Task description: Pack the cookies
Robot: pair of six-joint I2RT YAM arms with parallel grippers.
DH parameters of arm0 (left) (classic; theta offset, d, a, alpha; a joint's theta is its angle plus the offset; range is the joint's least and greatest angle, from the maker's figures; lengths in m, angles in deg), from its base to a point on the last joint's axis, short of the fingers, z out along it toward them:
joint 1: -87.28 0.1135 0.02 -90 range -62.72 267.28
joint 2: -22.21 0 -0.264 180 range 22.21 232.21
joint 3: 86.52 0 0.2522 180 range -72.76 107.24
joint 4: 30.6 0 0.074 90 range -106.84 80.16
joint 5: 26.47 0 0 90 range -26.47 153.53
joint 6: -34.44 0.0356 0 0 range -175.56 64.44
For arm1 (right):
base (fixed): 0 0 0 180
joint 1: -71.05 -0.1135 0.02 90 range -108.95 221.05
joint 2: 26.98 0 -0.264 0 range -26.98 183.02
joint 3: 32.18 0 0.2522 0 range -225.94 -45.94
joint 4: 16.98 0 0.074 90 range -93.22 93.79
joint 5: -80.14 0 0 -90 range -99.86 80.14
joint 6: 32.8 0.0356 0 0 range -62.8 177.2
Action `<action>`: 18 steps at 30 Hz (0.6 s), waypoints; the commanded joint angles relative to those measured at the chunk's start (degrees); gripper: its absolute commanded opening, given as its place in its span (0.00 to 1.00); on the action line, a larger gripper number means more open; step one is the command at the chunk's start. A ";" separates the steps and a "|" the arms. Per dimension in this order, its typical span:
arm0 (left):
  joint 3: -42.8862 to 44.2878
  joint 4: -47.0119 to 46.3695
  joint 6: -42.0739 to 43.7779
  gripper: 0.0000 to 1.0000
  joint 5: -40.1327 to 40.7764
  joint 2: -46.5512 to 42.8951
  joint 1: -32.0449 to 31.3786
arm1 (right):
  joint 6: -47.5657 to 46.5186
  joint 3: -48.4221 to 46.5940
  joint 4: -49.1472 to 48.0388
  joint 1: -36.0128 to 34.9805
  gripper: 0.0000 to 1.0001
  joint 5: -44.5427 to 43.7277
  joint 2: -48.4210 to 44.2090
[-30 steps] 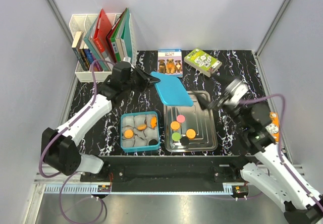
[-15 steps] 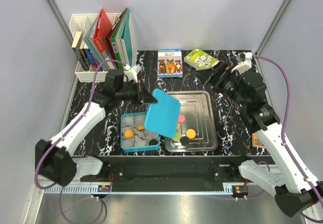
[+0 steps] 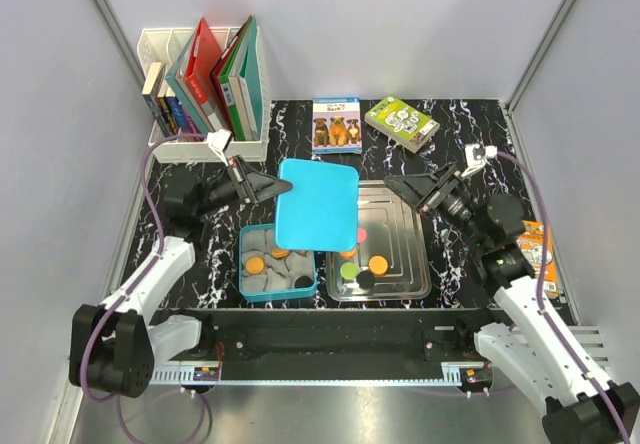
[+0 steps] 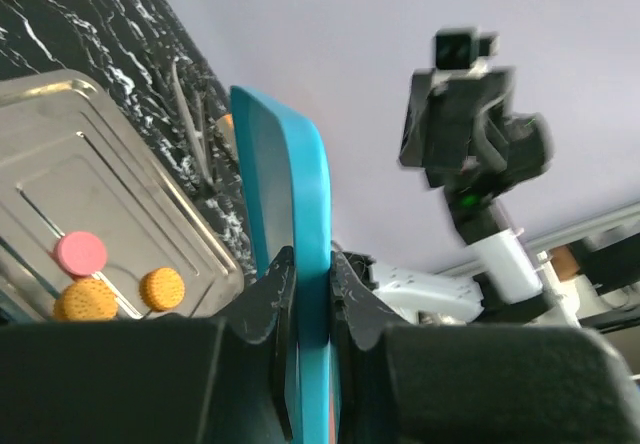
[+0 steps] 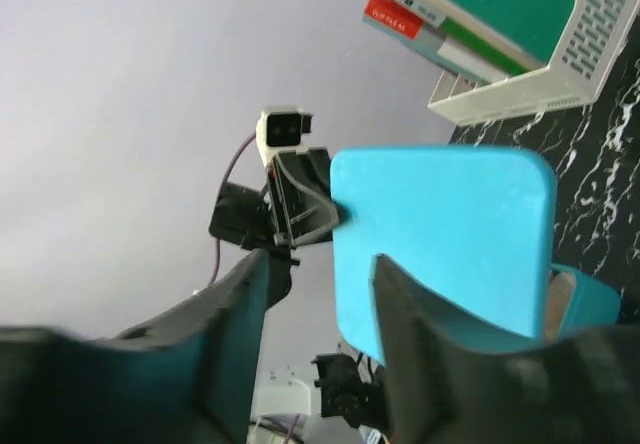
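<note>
Cookies (image 3: 378,264) lie below the left gripper (image 3: 276,186), some in the tray (image 3: 412,256), some in the box (image 3: 244,286). That gripper is clamped on the lid (image 3: 318,204), which a second ago hung over the tray's back left part and now hangs over both. The right gripper (image 3: 408,190), empty, has swung toward the lid, jaws half narrowed. With cookies left in the tray, lidding looks premature.
</note>
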 commanded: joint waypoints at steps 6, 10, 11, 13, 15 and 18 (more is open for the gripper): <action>-3.24 -32.89 -20.71 0.00 -2.06 1.94 3.27 | 5.54 1.86 -6.47 0.52 0.67 8.16 3.70; -3.85 -37.18 -23.86 0.00 -1.36 2.99 3.36 | 4.48 1.76 -7.14 0.52 0.71 12.20 8.35; -4.03 -37.98 -24.40 0.00 -1.18 3.17 3.36 | 4.65 2.19 -8.01 0.52 0.71 12.65 9.06; -4.64 -39.13 -25.28 0.00 -0.74 3.61 3.36 | 5.70 2.81 -11.44 0.52 0.70 13.96 11.25; -5.17 -40.01 -25.72 0.00 -0.39 4.13 3.36 | 5.53 2.55 -12.41 0.44 0.69 14.49 13.02; -5.70 -43.08 -27.65 0.00 -0.04 5.01 3.36 | 3.69 2.64 -12.41 0.09 0.68 14.58 15.92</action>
